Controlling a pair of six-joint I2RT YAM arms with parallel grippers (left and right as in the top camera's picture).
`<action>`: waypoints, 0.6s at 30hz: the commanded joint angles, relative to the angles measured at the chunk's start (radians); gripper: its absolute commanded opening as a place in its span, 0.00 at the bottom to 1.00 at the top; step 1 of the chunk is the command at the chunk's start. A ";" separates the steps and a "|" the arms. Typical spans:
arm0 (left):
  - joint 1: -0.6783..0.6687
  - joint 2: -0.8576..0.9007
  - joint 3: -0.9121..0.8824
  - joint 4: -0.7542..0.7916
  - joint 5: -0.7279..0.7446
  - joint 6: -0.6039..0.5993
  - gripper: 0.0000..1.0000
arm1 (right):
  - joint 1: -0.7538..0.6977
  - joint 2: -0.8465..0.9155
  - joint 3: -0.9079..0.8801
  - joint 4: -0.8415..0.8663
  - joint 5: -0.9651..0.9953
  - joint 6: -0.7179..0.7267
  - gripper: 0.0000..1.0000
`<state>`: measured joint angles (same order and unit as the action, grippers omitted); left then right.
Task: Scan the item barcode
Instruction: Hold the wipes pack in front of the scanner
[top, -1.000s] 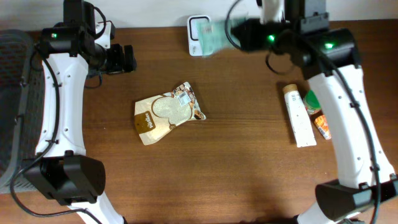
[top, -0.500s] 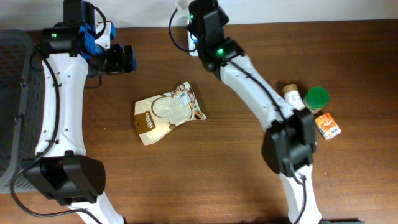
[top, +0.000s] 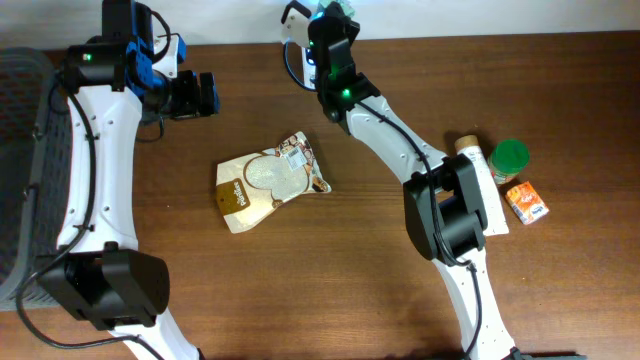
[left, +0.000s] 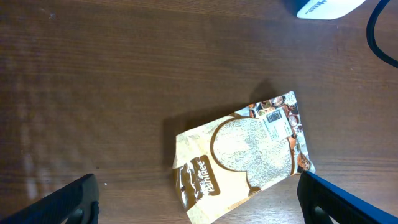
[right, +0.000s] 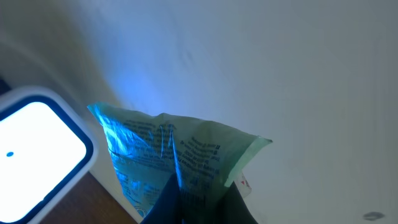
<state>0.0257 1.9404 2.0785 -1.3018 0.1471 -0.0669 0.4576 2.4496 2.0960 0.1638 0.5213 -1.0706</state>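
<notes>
In the right wrist view my right gripper (right: 200, 208) is shut on the lower edge of a green printed pouch (right: 177, 155). The pouch stands upright, lit blue, beside the white scanner (right: 34, 146) with its blue rim. Overhead, the right arm (top: 345, 85) reaches to the table's back middle and covers most of the scanner (top: 292, 20). My left gripper (top: 205, 93) hangs open at the back left with nothing between its fingers (left: 68, 202). A gold and brown pouch (left: 242, 152) lies flat below it, its white barcode label facing up.
The gold pouch (top: 270, 180) lies mid-table. At the right sit a white tube (top: 466, 147), a green lid (top: 510, 156) and a small orange box (top: 527, 202). A grey basket (top: 20, 150) stands off the left edge.
Overhead, the right arm has swung from the right side to the back middle and now covers the scanner. The left arm and the gold pouch have not moved.
</notes>
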 joint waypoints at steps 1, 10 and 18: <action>0.003 0.002 0.001 -0.001 0.010 0.019 0.99 | -0.006 0.010 0.015 -0.003 -0.018 -0.006 0.04; 0.002 0.002 0.001 -0.001 0.010 0.019 0.99 | -0.005 0.010 0.015 -0.010 -0.021 -0.002 0.04; 0.002 0.002 0.001 -0.002 0.010 0.019 0.99 | 0.012 -0.002 0.015 -0.010 -0.015 0.027 0.04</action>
<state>0.0257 1.9404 2.0785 -1.3014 0.1471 -0.0669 0.4534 2.4569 2.0960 0.1471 0.5068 -1.0756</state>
